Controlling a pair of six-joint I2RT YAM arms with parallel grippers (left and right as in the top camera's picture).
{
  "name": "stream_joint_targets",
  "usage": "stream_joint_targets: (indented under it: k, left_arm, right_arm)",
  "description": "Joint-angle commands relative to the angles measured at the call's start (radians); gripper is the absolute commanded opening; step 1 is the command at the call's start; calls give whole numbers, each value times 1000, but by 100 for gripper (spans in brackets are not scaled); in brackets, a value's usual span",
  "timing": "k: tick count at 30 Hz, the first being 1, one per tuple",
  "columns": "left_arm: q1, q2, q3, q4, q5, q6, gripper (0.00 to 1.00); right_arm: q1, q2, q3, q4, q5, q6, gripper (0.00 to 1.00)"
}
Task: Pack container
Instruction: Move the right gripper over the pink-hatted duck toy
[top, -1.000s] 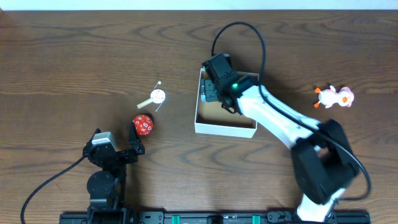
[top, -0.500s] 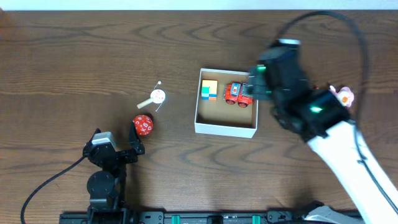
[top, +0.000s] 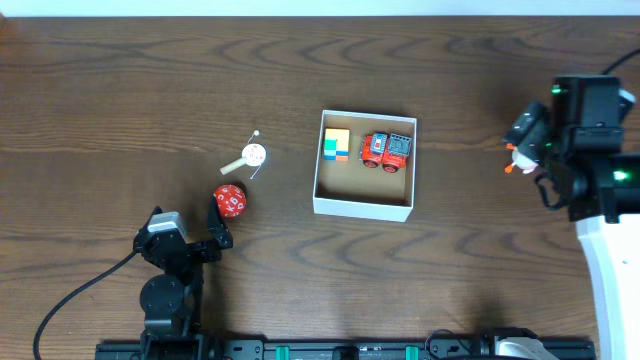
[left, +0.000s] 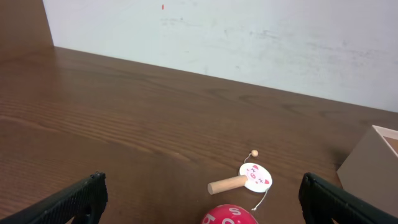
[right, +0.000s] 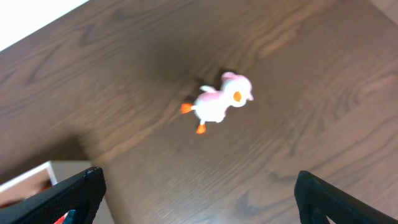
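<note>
Container (top: 362, 208) sits near the middle of the wooden table (top: 120, 90), a shallow square box, white outside and tan inside, open at the top. Taking it as the clock's centre in the overhead view, a small drum rattle (top: 250, 155) with a wooden handle lies at 9 o'clock, well apart from the box. A red many-sided die (top: 230, 200) with white numerals lies at 8 o'clock, near the rattle but not touching it. A pink duck toy (right: 221, 102) with orange beak and feet lies at 3 o'clock, well apart from the box. From overhead it is mostly hidden under the right arm. Nothing lies between the box and any of these toys.

Inside the box, a block (top: 337, 144) banded yellow, teal and orange lies toward the 11 o'clock corner. A red toy car (top: 386, 150) rests toward the 1 o'clock corner, just beside the block. The near half of the floor is bare cardboard.

The left gripper (top: 187, 215) hovers at 8 o'clock, its fingers spread wide with nothing between them, the die just ahead of it. The right gripper (right: 199, 175) hangs above the duck, fingers also spread wide and holding nothing.
</note>
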Motion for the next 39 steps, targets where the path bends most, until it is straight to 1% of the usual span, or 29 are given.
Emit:
stream_joint_targets:
  k: [1,5,10,14,16,19,24,30,35,39]
  left_arm:
    - [5,2,-21,-37,-11,-2,98]
    - [5,2,-21,-37,-11,-2,98]
    - [5,2,-21,-37,-11,-2,98]
    - [5,2,-21,-37,-11,-2,98]
    - [5,2,-21,-37,-11,-2,98]
    - [5,2,-21,-37,-11,-2,98]
    - [5,2,-21,-37,-11,-2,98]
    - [5,2,-21,-37,-11,-2,98]
    - [5,2,-21,-37,-11,-2,98]
    - [5,2,-21,-37,-11,-2,98]
  right_arm:
    - [-74,2,0,3,-56,41,99]
    - [-124,4,-6,3,-55,146,99]
    - [-137,8,-10,7,-55,166,99]
    - [-139,28,-12,5,-55,297,99]
    - [-146,50,-13,6,-55,336,99]
    - [-158,103,-13,8,-55,370,99]
    - [-180,224,-13,33,-75,376,99]
    - [-205,393,-13,63,-106,451,99]
    - [-229,503,-13,122,-121,454,99]
    - [-240,555,-13,161,-122,454,99]
